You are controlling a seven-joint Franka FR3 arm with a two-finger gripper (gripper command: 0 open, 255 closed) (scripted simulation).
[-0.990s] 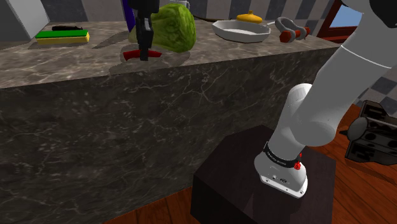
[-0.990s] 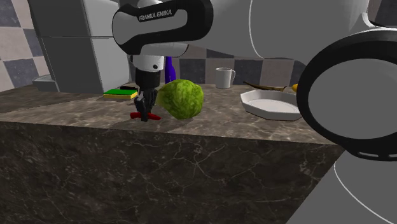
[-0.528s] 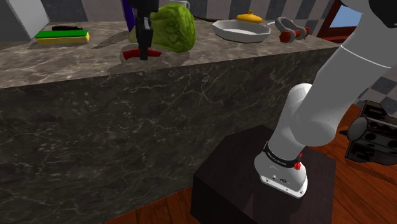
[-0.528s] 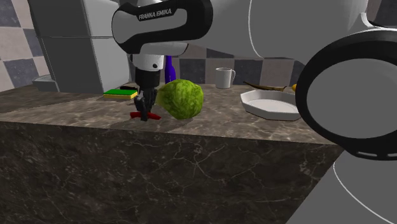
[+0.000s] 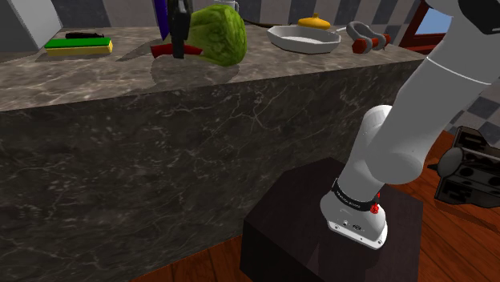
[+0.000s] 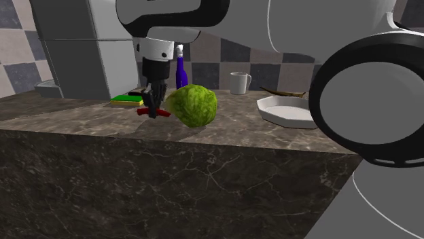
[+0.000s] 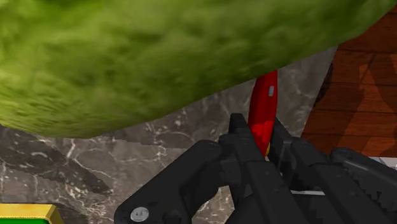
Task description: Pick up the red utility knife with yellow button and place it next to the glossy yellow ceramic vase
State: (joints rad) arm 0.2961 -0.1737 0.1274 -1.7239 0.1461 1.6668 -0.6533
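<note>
Kitchen; marble counter (image 5: 200, 88); mug (image 6: 238, 83)

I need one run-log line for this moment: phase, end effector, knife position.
phase: grasped | end effector: shut on red utility knife | knife: held above marble counter, beside green lettuce | placement: not yet done

dim, even light; a soft shadow on the marble counter (image 5: 120, 68) beneath the lettuce (image 5: 218, 34).

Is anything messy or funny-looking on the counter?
Nothing looks spilled or broken. The red knife is up off the counter, next to the big green leafy ball, but only because the gripper is holding it. The white dish sits flat.
</note>
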